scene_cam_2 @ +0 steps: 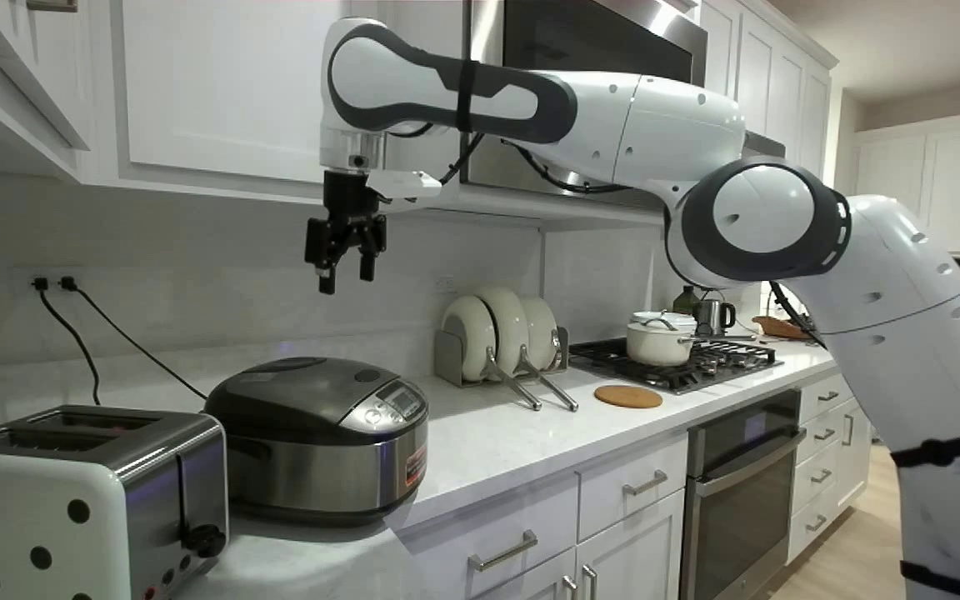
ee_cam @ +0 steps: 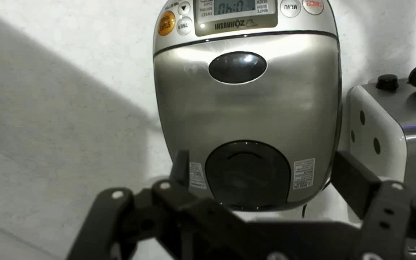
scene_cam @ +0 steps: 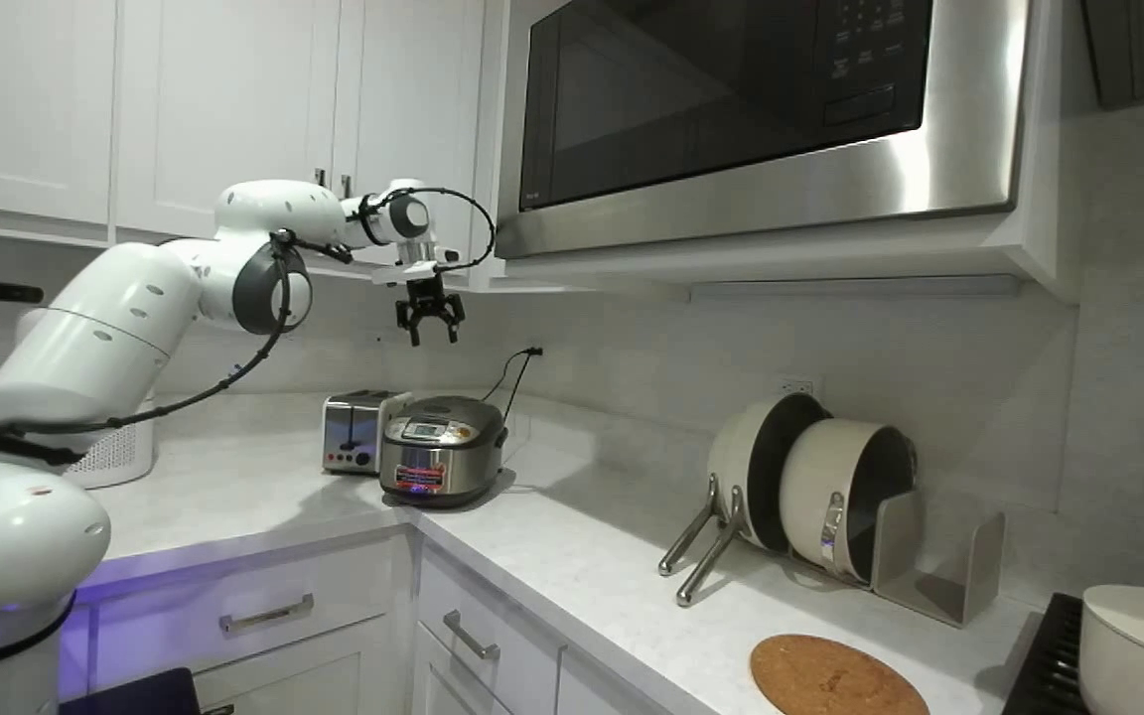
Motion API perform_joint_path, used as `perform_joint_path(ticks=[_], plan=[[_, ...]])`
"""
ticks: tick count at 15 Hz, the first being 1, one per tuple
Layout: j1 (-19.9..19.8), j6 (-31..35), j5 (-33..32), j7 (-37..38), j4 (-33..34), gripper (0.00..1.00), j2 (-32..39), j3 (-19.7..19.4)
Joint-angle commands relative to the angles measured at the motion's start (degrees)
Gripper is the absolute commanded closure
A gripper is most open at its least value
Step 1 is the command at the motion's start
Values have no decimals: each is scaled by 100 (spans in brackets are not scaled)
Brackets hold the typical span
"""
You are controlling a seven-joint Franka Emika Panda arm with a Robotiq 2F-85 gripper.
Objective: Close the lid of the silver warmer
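Warmer is sitting on the counter, well below a wide-spread pincer.

In both exterior views the warmer's lid is lying closed, and the pincer is hanging above it, pointing down, its two fingers standing wide apart and well clear of the lid. In the wrist view they are framing the rear part of the lid: the dark vent is showing between the fingertips, and the control panel is lying farther out, at the top of that view. A toaster with dark spots is standing just beside the warmer. Farther along the counter, pale pans are standing on edge in a rack, and a round brown mat is lying near them.
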Motion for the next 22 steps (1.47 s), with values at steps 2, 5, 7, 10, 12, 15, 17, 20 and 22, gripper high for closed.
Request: perform_joint_path(ticks=[2,5,7,10,12,15,17,20,22], plan=[[-66,-284,79,331,154,0,-388,-28],[-69,-284,-41,644,89,0,-680,-97],[-43,-341,-172,862,54,0,-848,-151],[-47,-673,-403,1112,43,0,-1044,-231],[-43,-1087,-559,1240,70,0,-1128,-287],[-19,-1771,-714,1365,166,0,-1196,-338],[-25,-2123,-727,1425,227,0,-1238,-348],[-62,-2504,-665,1556,307,0,-1323,-369],[-83,-2662,-675,1669,343,0,-1404,-399]])
